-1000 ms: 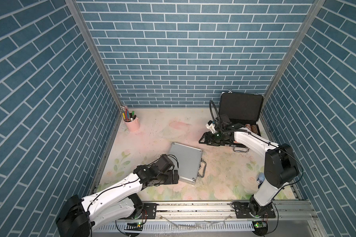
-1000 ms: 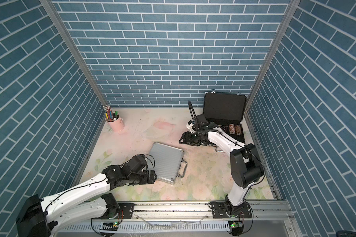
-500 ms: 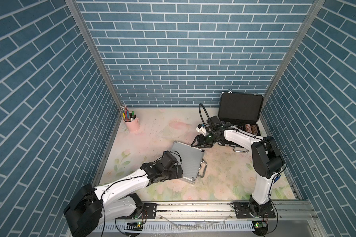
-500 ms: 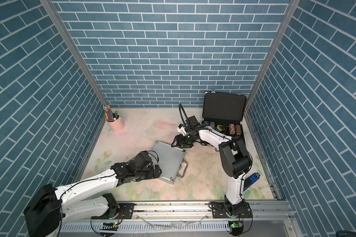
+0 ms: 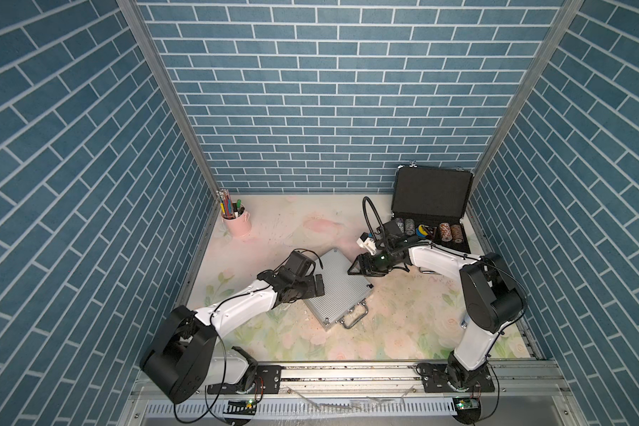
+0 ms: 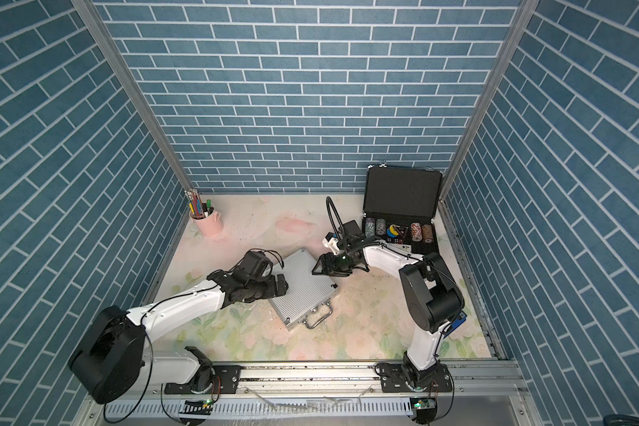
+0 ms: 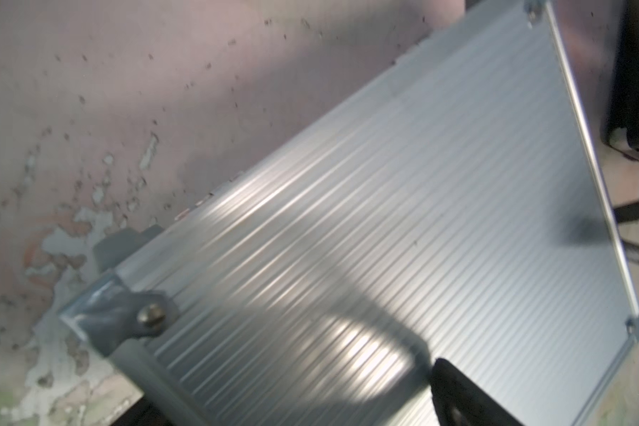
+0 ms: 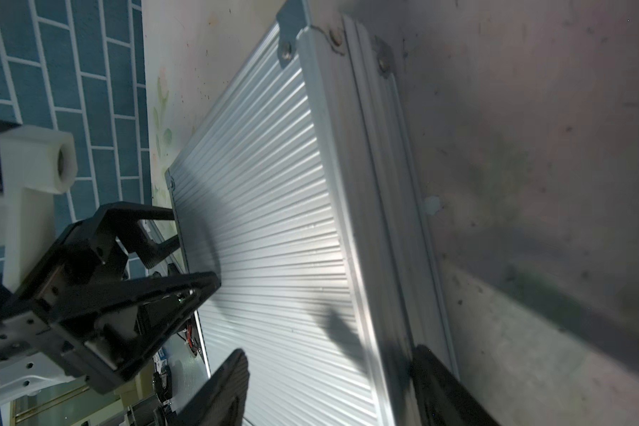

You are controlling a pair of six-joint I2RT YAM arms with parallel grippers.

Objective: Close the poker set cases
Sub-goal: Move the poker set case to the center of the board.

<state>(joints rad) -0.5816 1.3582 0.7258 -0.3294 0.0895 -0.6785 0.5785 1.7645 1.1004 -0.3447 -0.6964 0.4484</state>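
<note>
While the silver case (image 5: 338,286) lies shut on the mat (image 5: 403,317), handle at five o'clock, the left gripper (image 5: 317,286) sits spread wide at its nine-o'clock edge. The right gripper (image 5: 356,267) is at its one-o'clock corner, jaws apart. At two o'clock the black case (image 5: 430,195) stands open, chips (image 5: 445,232) rowed inside. At ten o'clock, a pink cup (image 5: 237,225) of pencils.

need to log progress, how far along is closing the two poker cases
Done: the silver case lies flat with its lid down. In hand: left tool and right tool sit at its edges, open; latches unclear. To do: the black case stands open, chips inside.
</note>
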